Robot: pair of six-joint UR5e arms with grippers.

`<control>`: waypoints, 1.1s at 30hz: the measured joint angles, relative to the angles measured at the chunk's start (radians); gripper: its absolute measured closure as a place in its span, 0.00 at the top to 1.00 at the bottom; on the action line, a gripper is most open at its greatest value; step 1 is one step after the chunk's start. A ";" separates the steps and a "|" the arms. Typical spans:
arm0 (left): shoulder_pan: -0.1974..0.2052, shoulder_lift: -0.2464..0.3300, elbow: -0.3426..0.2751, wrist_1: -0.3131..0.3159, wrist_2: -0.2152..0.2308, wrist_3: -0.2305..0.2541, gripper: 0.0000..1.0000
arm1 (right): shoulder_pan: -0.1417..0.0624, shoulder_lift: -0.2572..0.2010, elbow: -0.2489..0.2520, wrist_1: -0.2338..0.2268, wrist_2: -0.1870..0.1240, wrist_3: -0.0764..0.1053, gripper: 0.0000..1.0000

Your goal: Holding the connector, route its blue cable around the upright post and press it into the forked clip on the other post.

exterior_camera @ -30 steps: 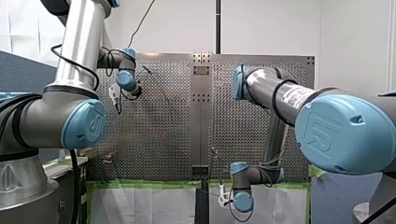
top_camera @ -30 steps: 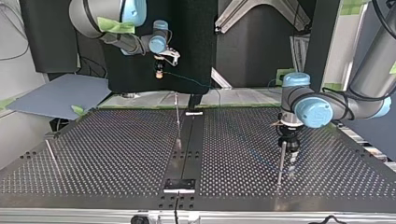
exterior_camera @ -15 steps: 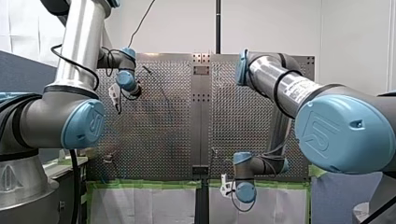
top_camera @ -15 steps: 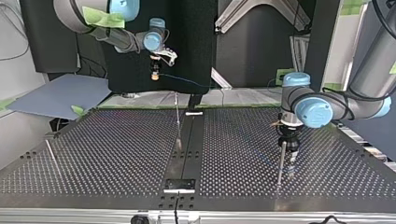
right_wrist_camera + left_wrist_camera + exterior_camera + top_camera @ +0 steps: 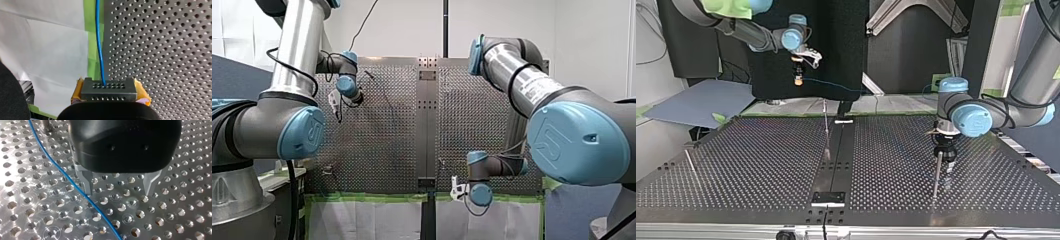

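**Operator:** Which faults were judged likely at this stage?

**Technician:** Nearest the top view's camera, my left gripper (image 5: 119, 193) stood beside the near post (image 5: 936, 175), its metal fingers (image 5: 86, 180) apart with nothing between them. The blue cable (image 5: 72, 183) ran over the tabletop (image 5: 761, 165) just beside one finger, so a snag there appeared possible. Farther off, my right gripper (image 5: 797, 75) was clamped, yellow pads (image 5: 142, 92) on the connector (image 5: 108, 90), high above the tabletop's far edge. From that height the cable could ride over the middle post (image 5: 826, 131) rather than around it. Tension could also drag the connector from the pads.

**Operator:** Quantities?

**Technician:** Two arms, two grippers, one connector, one cable. Three thin posts showed: the near post, a side post (image 5: 689, 162) by the opposite side edge, then the middle post. Which one carried the forked clip could not be told
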 joint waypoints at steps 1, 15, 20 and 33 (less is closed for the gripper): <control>0.000 0.000 0.000 0.000 0.000 -0.001 1.00 | -0.003 -0.008 0.007 -0.001 -0.007 0.000 0.00; 0.000 0.000 0.000 0.000 0.001 -0.009 1.00 | -0.058 -0.127 0.026 -0.045 -0.125 0.010 0.00; 0.000 0.000 0.000 0.000 0.001 -0.010 1.00 | -0.071 -0.167 0.027 -0.048 -0.165 0.013 0.00; 0.000 0.000 0.000 0.000 0.002 -0.012 1.00 | -0.076 -0.164 0.027 -0.056 -0.254 0.007 0.00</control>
